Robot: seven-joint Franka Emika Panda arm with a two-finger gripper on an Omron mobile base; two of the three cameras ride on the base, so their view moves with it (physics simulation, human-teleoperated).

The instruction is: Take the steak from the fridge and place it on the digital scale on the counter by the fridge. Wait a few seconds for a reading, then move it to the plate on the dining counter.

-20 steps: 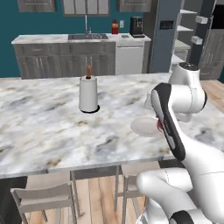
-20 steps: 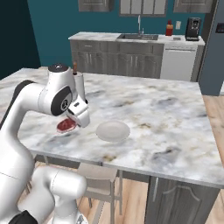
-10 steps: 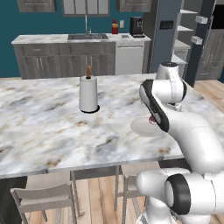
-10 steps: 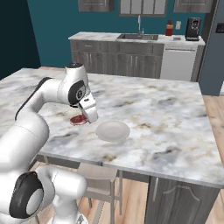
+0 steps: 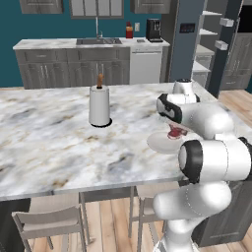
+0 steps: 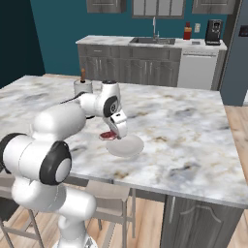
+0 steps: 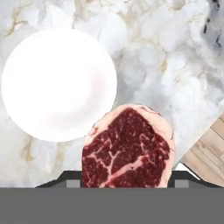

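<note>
Claw (image 7: 127, 183) clamped on steak (image 7: 127, 146), above dining counter (image 7: 175, 52) beside plate (image 7: 59, 85).

Your arm (image 5: 206, 147) is glossy white, built of fat rounded segments, each joint capped by a dark grey-black ring or disc. It swells into a bulbous white base (image 6: 58, 203). Near the wrist you see a boxy white hand (image 6: 117, 124) with a dark edge.

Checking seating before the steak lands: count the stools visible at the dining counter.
2 in the left base view: one stool under the dining counter's near edge at lower left, another partly behind the robot's base. More may be hidden.
</note>
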